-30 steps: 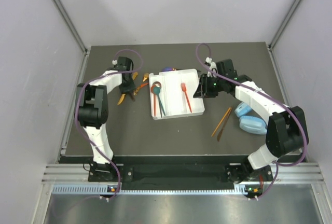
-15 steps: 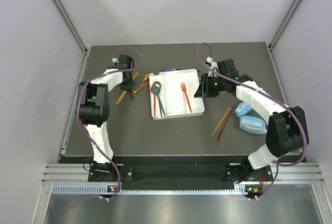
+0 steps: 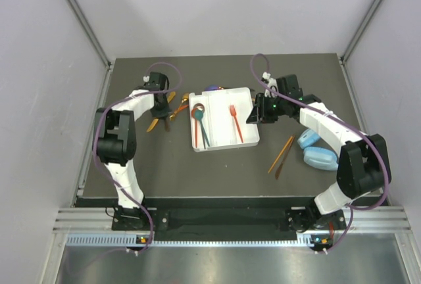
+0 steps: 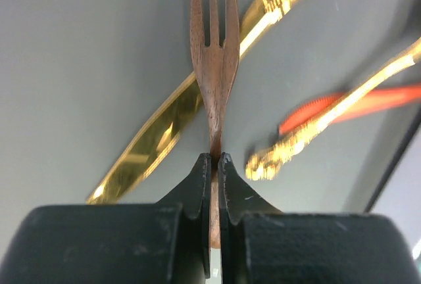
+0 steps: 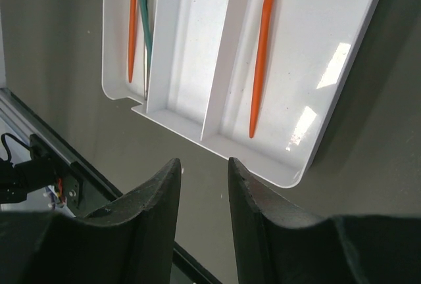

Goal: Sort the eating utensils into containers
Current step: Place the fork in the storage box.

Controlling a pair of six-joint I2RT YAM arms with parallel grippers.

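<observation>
In the left wrist view my left gripper (image 4: 215,160) is shut on the handle of a brown fork (image 4: 214,54), whose tines point away over the dark mat. From above, the left gripper (image 3: 162,110) sits in a small pile of gold and orange utensils (image 3: 174,105) left of the white tray (image 3: 245,141). The tray holds an orange fork (image 5: 262,54) in one compartment, and a teal and an orange spoon (image 5: 139,27) in another. My right gripper (image 5: 204,169) stands open and holds nothing, just off the tray's right edge.
A gold knife (image 4: 164,123), a gold utensil (image 4: 309,133) and a red one (image 4: 375,100) lie close round the held fork. Two orange-brown sticks (image 3: 281,155) lie right of the tray, with light-blue plastic cases beside them.
My left gripper has shut on the brown fork in the pile. The right arm has barely moved.
</observation>
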